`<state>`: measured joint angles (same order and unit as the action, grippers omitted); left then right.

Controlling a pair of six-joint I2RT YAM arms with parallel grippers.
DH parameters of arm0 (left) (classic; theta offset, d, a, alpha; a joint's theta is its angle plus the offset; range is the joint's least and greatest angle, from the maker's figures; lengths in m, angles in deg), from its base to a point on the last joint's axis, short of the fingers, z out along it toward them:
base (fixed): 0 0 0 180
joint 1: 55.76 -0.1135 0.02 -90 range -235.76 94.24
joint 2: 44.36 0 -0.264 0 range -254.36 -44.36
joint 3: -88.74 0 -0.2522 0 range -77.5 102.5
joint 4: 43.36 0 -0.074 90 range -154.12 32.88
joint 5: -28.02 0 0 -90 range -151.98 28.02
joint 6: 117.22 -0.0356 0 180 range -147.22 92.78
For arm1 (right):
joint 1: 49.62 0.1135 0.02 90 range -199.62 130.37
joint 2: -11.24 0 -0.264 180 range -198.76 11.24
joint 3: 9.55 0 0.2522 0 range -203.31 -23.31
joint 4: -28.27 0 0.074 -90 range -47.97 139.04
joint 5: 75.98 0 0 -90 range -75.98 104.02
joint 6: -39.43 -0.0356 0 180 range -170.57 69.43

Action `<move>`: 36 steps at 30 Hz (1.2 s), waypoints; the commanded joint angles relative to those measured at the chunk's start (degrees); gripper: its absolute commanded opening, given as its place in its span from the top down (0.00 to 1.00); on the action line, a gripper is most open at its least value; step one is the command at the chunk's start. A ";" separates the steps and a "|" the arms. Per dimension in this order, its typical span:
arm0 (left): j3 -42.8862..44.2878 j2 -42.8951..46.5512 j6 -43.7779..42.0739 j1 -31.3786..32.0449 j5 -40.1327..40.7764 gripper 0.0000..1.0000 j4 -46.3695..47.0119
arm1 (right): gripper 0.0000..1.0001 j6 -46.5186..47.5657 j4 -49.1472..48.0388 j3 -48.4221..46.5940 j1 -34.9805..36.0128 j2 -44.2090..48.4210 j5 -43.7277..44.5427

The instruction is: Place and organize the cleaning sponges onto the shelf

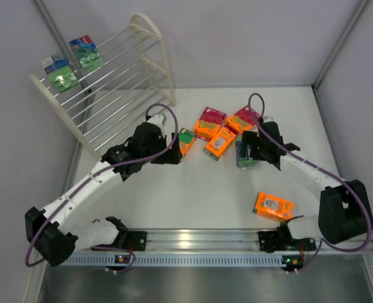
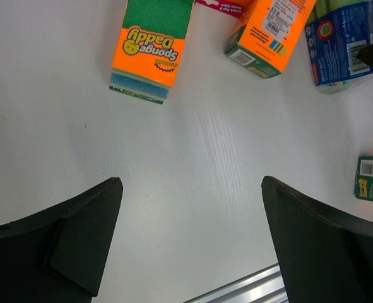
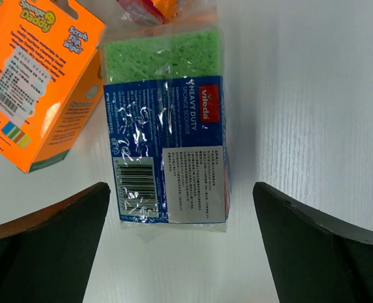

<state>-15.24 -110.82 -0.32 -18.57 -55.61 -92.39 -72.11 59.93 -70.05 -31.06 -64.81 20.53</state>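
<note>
Your right gripper [image 3: 181, 205] hangs spread wide over a green sponge pack [image 3: 164, 126], a porous block in crinkly clear wrap, lying flat on the smooth white table [image 3: 312, 95]. An orange carton [image 3: 38, 82] crowds one long edge; the other faces open table. Your left gripper [image 2: 191, 183], also spread, hovers near an orange pack [image 2: 149, 47]. Two green packs [image 1: 63, 76] rest on the thin-rod shelf [image 1: 120, 85].

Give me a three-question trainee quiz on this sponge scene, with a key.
1. True or false: the shelf already holds two green packs.
2. What lies directly beneath the right gripper? A) an orange pack B) the green pack with blue label C) bare table
3. Fill in: the left gripper is ___ (open or shut).
Key: 1 true; 2 B; 3 open.
</note>
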 commanded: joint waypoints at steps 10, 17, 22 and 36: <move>-9.17 6.07 3.95 -0.01 0.57 0.02 3.36 | 0.01 2.03 -8.48 1.31 -0.02 -5.33 -3.25; -9.96 5.29 4.66 -0.01 0.57 0.02 3.36 | 0.01 0.97 -7.96 -1.16 0.68 -5.16 -2.29; -9.61 3.45 3.69 -0.01 0.05 0.02 3.36 | 0.01 2.81 -7.53 -2.91 1.38 -8.66 -0.62; -11.55 -0.95 0.88 1.74 -5.05 0.02 10.56 | 0.32 3.96 -5.41 -11.09 2.00 -17.29 2.47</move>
<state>-25.97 -110.82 2.21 -17.78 -57.90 -87.64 -68.17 55.42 -77.53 -29.96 -81.95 21.88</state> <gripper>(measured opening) 0.983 0.736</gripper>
